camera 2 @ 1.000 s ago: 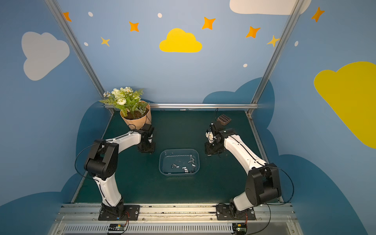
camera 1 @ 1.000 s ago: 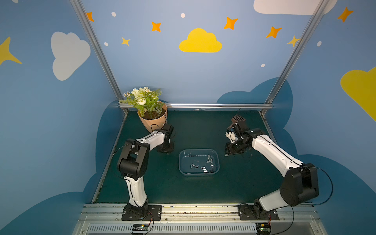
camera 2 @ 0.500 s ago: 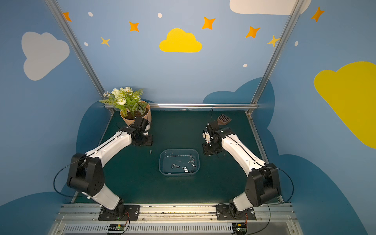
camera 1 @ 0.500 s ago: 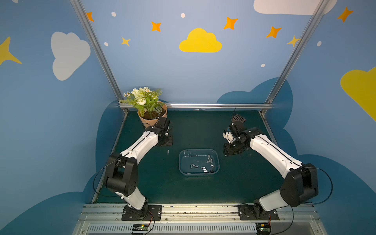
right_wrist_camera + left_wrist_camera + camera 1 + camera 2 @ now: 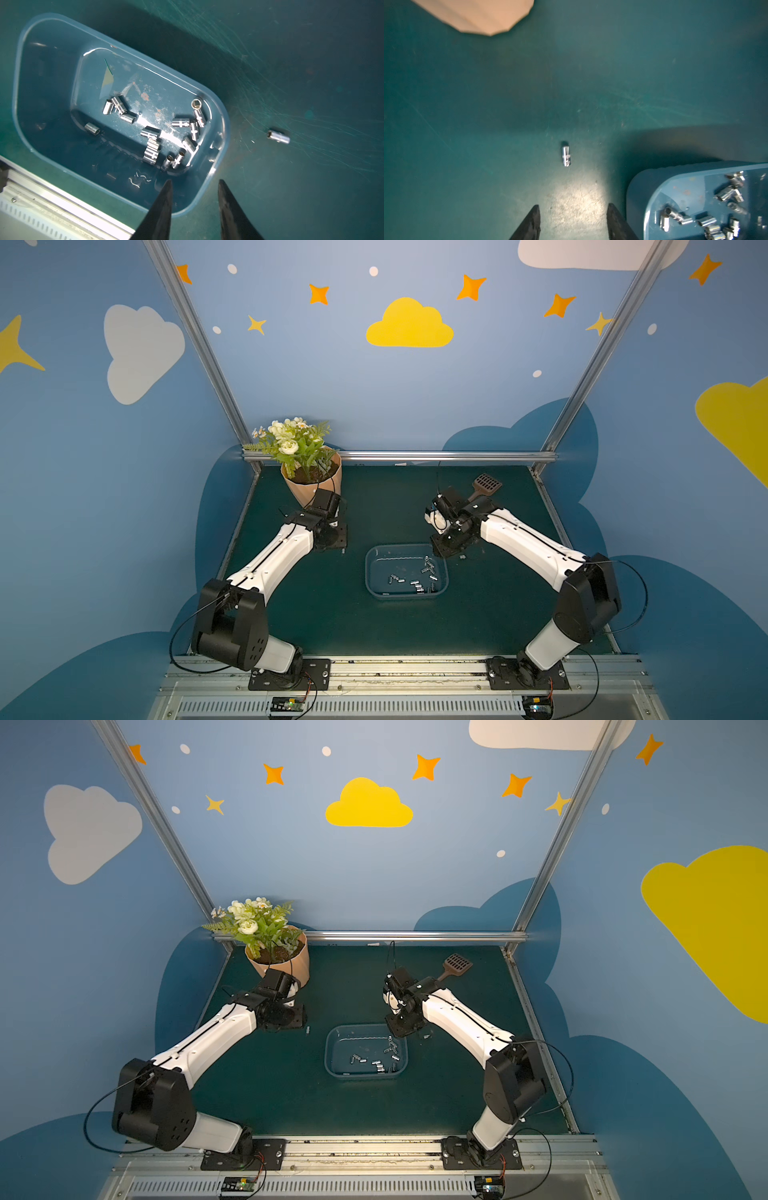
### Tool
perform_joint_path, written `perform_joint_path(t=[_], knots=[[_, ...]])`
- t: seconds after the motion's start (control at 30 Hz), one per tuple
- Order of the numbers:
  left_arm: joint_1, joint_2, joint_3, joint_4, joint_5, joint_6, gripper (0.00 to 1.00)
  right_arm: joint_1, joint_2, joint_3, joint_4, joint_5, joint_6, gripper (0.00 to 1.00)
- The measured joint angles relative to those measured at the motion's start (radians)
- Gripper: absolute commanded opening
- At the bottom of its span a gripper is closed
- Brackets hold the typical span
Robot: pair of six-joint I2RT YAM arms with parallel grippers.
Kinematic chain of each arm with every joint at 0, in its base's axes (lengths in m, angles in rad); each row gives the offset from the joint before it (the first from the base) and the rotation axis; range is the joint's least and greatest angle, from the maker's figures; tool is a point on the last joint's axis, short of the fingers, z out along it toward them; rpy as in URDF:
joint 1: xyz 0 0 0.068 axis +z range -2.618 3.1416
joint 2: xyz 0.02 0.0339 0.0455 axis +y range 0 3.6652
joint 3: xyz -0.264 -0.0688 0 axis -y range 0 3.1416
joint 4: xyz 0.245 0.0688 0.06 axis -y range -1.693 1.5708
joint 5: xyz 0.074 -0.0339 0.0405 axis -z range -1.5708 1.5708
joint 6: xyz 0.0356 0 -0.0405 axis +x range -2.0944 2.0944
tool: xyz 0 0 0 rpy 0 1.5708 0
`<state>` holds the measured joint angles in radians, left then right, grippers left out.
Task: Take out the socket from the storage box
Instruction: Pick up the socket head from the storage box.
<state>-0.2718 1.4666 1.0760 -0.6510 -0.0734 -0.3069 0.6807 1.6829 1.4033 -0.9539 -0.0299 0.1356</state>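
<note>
Sockets (image 5: pixel 151 134) lie scattered in the storage box (image 5: pixel 368 572), midway between the green mat's (image 5: pixel 332 614) left and right edges, and the right gripper (image 5: pixel 195 182) hangs over the box's far right corner, jaws partly apart and empty. A stray socket (image 5: pixel 278 137) lies on the mat just beside that corner, off to one side of those jaws. A second stray socket (image 5: pixel 566 156) lies on the mat left of the box, just ahead of the left gripper (image 5: pixel 573 207), whose jaws also stand partly apart, holding nothing.
</note>
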Motion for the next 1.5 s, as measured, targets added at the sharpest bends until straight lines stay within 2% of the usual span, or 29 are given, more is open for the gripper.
perform_joint_path(t=[0.23,0.7,1.5], knots=[[0.002,-0.010,-0.040,0.021,0.018,-0.030,0.53,0.045,0.107,0.048,0.008,0.030,0.019,0.36],[0.002,-0.049,-0.060,0.032,0.040,-0.041,0.54,0.047,0.313,0.132,0.016,0.094,0.045,0.35],[0.002,-0.063,-0.098,0.038,0.079,-0.041,0.54,0.048,0.387,0.149,0.026,0.144,0.074,0.29]])
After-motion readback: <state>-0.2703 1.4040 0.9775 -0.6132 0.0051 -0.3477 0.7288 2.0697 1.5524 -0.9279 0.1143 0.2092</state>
